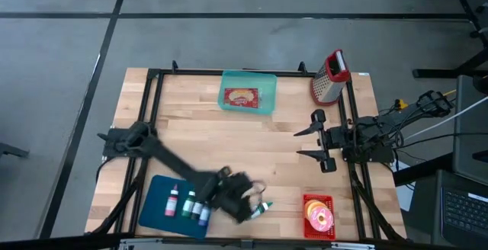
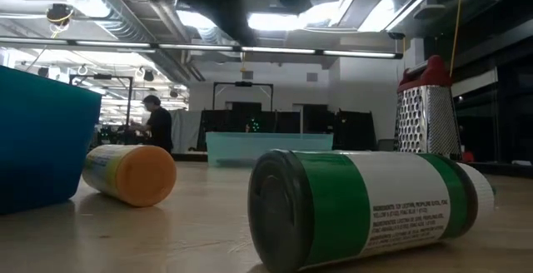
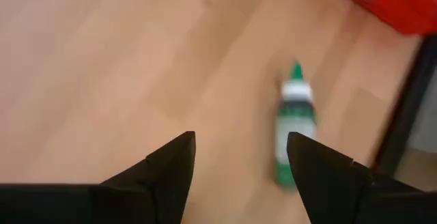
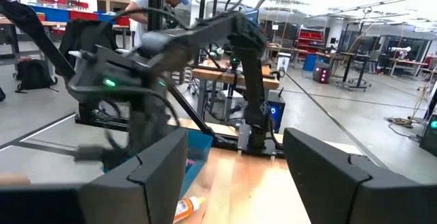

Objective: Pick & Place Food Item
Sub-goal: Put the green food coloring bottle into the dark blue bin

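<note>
A green-labelled bottle (image 1: 263, 208) (image 3: 295, 132) (image 2: 366, 206) lies on its side on the wood near the table's front edge. My left gripper (image 1: 245, 197) (image 3: 239, 142) hovers open just left of it, slanting down, with only bare wood between its fingers. An orange-capped bottle (image 2: 129, 173) lies on its side beside the blue tray (image 1: 160, 197), where several small bottles (image 1: 188, 206) lie. My right gripper (image 1: 319, 139) (image 4: 235, 145) waits open and level at the table's right side.
A red basket (image 1: 306, 204) with a doughnut sits at the front right. A teal container (image 1: 268, 90) with a food item stands at the far middle, a metal grater (image 1: 329, 76) at the far right. Black frame rails run along the table's edges.
</note>
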`<state>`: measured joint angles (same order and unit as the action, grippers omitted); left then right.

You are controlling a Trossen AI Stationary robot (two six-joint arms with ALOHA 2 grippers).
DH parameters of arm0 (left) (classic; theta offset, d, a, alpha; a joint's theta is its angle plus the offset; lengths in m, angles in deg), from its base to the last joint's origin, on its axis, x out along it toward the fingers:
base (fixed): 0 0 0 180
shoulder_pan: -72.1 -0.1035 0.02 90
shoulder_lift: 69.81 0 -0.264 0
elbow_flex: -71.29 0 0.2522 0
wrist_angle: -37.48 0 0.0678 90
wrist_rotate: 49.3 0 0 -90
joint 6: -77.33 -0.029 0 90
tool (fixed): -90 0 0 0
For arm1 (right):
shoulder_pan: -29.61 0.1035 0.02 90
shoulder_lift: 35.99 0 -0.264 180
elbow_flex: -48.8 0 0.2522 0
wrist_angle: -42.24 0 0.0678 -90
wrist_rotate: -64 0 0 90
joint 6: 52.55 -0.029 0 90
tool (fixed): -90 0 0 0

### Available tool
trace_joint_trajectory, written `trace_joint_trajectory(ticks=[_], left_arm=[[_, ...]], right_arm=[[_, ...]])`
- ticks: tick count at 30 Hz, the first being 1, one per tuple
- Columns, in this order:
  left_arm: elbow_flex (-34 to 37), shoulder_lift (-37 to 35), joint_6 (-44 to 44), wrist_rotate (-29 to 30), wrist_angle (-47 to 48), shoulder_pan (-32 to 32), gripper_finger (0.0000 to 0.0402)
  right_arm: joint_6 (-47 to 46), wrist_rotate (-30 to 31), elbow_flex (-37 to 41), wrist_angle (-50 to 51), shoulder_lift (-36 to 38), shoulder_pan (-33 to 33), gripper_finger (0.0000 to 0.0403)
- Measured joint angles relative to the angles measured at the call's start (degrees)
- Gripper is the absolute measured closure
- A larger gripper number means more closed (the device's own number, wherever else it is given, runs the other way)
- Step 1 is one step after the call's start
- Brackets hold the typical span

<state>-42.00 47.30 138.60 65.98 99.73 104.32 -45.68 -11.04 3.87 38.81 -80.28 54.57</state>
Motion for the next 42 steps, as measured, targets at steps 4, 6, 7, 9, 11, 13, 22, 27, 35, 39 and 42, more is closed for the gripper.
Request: trace_joint_trajectory(ticks=[4, 6, 7, 9, 11, 13, 22, 27, 35, 39, 42], left_arm=[[0.0, 1.52, -8.18, -6.85, -5.74, -6.66, 0.0177], [0.04, 2.68, -12.24, -10.31, -9.26, -8.98, 0.0175], [0.02, 3.3, -14.17, -12.56, -12.02, -9.91, 0.0173], [-0.02, 4.86, -17.0, -17.13, -14.88, -11.45, 0.0169], [-0.02, 6.71, -19.21, -21.17, -16.81, -12.48, 0.0166], [0.02, 8.4, -20.58, -23.83, -17.73, -12.92, 0.0164], [0.04, 11.64, -21.56, -28.37, -24.12, -11.93, 0.0162], [0.04, 11.76, -20.4, -28.33, -26.39, -11.73, 0.0162], [-0.09, 15.26, -17.58, -30.68, -26.46, -11.75, 0.0162], [-0.24, 15.7, -17.22, -30.68, -26.55, -11.41, 0.0162], [-0.22, 15.72, -16.42, -30.99, -26.35, -11.32, 0.0162]], right_arm=[[0.0, 0.0, -0.01, 0.13, 0.0, -0.01, 0.0158], [0.0, -0.03, -0.01, 0.56, 0.0, 0.0, 0.0158], [-0.02, -0.19, -0.01, 1.17, 0.0, -0.01, 0.0158], [-0.02, -0.46, 0.02, 2.19, 0.0, 0.0, 0.0158], [-0.35, -0.48, 0.02, 2.99, 0.0, 0.01, 0.0158], [-0.66, -0.46, 0.02, 3.6, 0.0, 0.01, 0.0158], [-0.63, -0.45, 0.02, 4.39, 0.0, -0.01, 0.0158], [-0.68, -0.44, 0.02, 4.41, 0.0, -0.01, 0.0158], [-0.85, -0.46, 0.02, 4.61, 0.0, -0.01, 0.0158], [-0.85, -0.44, 0.02, 4.75, 0.0, -0.01, 0.0158], [-0.85, -0.44, 0.02, 4.76, 0.0, -0.01, 0.0158]])
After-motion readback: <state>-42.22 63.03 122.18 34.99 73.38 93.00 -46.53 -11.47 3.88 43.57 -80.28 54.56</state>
